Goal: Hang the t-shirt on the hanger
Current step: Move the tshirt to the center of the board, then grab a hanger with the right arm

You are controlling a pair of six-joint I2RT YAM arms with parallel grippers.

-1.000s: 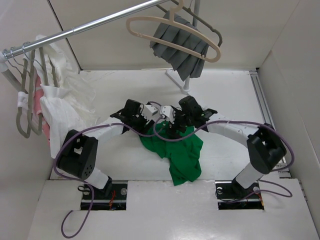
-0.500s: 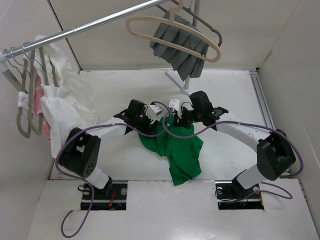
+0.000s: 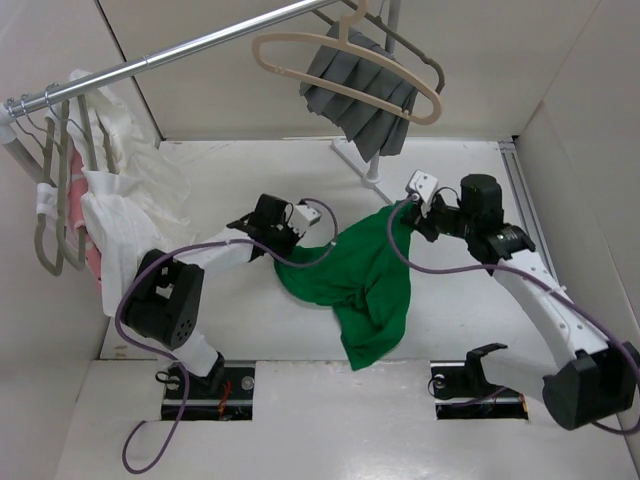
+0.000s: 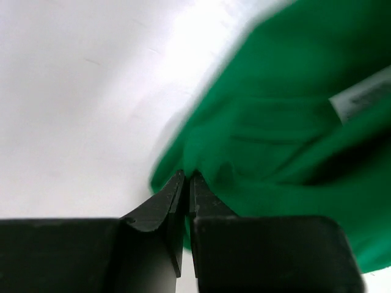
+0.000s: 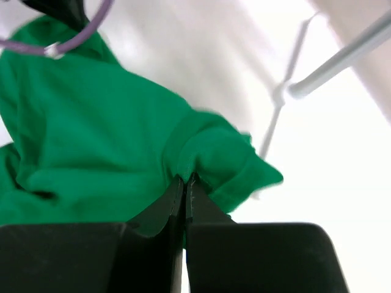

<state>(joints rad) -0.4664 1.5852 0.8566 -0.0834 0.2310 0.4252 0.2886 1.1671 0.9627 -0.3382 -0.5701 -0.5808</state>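
White surface (image 3: 250, 330) runs between pale walls, with both arm bases bolted at its near edge. Just beyond them the t-shirt (image 3: 362, 285) lies crumpled mid-surface. One tail trails toward the near edge, and its upper part is spread between the two arms.

The left pincer (image 3: 297, 245) is clenched on the shirt's left edge, low by the surface. In its wrist view the fingers (image 4: 162, 210) press together with a bit of green caught at their tips, and a white label (image 4: 360, 97) shows further along the cloth. The right pincer (image 3: 403, 213) is clenched on the shirt's upper right corner, with the cloth drawn out toward it. In its wrist view a hemmed fold of green is nipped between the closed tips, and a purple cable (image 5: 55, 46) crosses above.

Further back on the left, white garments (image 3: 130, 200) hang from pale grey hangers (image 3: 55, 200) on a metal rail (image 3: 180, 50). At the far end the hanger (image 3: 345, 65) hangs bare from that rail, in front of grey pleated cloth (image 3: 360, 100) and well apart from the t-shirt. A white stand (image 3: 372, 172) rises below it.
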